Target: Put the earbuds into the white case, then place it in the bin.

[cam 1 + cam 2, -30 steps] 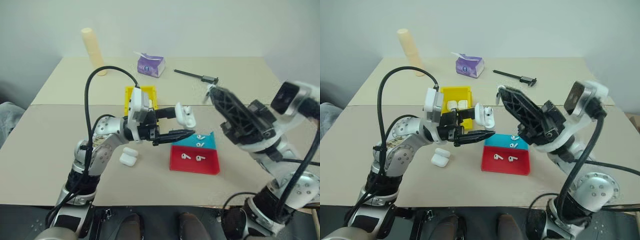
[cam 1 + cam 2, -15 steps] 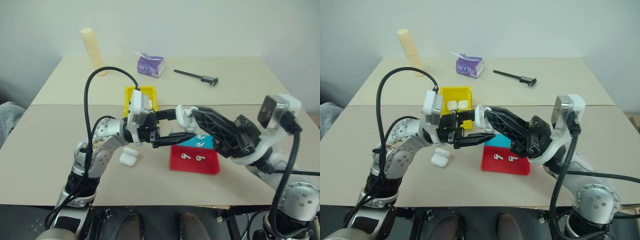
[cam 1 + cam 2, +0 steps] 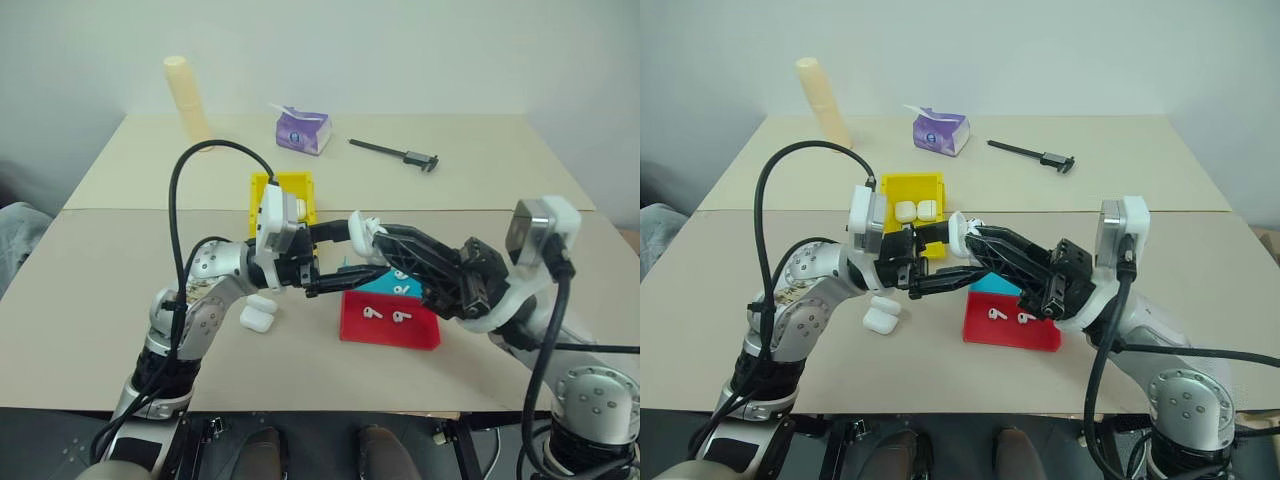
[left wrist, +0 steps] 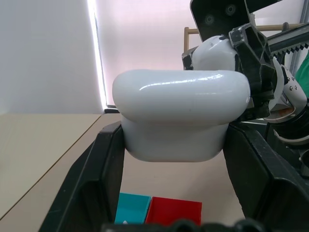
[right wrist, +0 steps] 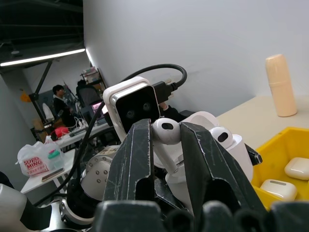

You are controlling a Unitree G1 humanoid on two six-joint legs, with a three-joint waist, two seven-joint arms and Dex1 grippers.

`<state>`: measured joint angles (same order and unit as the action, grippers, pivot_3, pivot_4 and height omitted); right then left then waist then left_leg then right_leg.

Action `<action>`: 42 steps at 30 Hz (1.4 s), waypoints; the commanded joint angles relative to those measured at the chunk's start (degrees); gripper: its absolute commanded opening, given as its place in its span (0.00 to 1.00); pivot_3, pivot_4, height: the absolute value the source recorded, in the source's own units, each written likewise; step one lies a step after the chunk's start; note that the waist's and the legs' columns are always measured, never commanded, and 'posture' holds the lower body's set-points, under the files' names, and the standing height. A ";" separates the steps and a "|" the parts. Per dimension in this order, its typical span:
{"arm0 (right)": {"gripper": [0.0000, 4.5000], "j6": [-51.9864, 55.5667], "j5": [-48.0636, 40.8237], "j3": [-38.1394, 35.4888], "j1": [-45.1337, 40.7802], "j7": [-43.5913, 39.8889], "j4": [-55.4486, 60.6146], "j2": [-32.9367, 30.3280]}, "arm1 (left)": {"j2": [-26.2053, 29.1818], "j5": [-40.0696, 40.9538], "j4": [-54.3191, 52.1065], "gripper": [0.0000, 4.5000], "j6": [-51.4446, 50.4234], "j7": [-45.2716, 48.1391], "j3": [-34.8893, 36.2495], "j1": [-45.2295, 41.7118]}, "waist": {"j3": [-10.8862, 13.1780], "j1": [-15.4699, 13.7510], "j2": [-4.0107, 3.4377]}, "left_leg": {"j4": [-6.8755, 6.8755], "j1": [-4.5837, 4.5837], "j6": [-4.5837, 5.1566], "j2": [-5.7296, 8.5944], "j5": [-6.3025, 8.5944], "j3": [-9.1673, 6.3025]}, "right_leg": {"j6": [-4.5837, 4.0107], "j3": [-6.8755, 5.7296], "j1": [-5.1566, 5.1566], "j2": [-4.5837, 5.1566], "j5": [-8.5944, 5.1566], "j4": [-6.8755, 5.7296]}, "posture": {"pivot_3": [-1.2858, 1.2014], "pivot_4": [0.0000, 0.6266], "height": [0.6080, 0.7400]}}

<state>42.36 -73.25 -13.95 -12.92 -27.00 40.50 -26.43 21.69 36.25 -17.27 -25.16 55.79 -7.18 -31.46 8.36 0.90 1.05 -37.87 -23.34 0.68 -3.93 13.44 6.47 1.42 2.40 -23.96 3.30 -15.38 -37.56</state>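
Right wrist view: an earbud (image 5: 165, 132) is seen pinched between the two black fingers of the right gripper (image 5: 166, 145), its stem pointing down, just at the open white case (image 5: 231, 150), in which a second earbud (image 5: 222, 137) is already seated. That case is clamped between the fingers of the left gripper (image 4: 176, 145), as shown in the left wrist view, where the case body (image 4: 181, 113) is squeezed from both sides. From the head camera, both grippers are seen meeting above the middle of the surface (image 3: 100, 300), the left arm coming from the left and the right arm from the right. Below and slightly to the right of them, a teal tray (image 3: 990, 284) and a red tray (image 3: 1010, 335) lie side by side, each with loose earbuds (image 3: 995, 314) in it. Just beyond the left gripper, the yellow bin (image 3: 910, 190) stands with three cases inside. Near the left arm, another open case (image 3: 878, 318) rests on the surface. At the far edge are a beige cylinder (image 3: 823, 100), a purple tissue pack (image 3: 938, 131) and a black caliper (image 3: 1032, 154).
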 commanded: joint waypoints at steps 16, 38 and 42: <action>0.58 -5.33 5.12 2.60 2.95 -3.23 0.97 -3.58 | -0.46 -0.02 -1.77 0.62 1.92 0.83 0.89 -0.92 | 0.01 -0.07 0.01 | 0.00 -0.01 0.00 0.00 0.00 -0.01 | 0.00 -0.01 0.00 0.00 0.00 0.01 | 0.52 0.24 1.00; 0.01 2.48 11.23 7.80 -24.68 -15.89 -6.72 -29.20 | -2.30 -8.19 9.43 0.62 5.29 8.91 -7.55 -7.22 | 0.02 -0.21 0.03 | -0.02 -0.16 0.13 0.04 -0.02 -0.02 | 0.06 -0.01 -0.05 0.01 0.04 0.14 | 0.52 0.24 1.00; 0.01 2.69 15.11 10.50 -26.28 -18.26 -6.95 -30.13 | -4.54 -9.07 9.86 0.62 6.01 8.43 -8.43 -7.50 | 0.02 -0.25 0.03 | -0.02 -0.31 0.18 0.04 0.01 -0.03 | 0.14 -0.03 -0.07 0.03 0.09 0.34 | 0.52 0.24 1.00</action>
<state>44.90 -60.08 -3.72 -37.83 -44.00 32.78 -55.38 17.98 27.57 -6.49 -21.09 64.34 -15.26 -37.73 8.38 0.64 1.08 -37.90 -23.70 0.87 -3.86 13.45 6.44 1.58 2.37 -24.07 3.35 -15.27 -37.19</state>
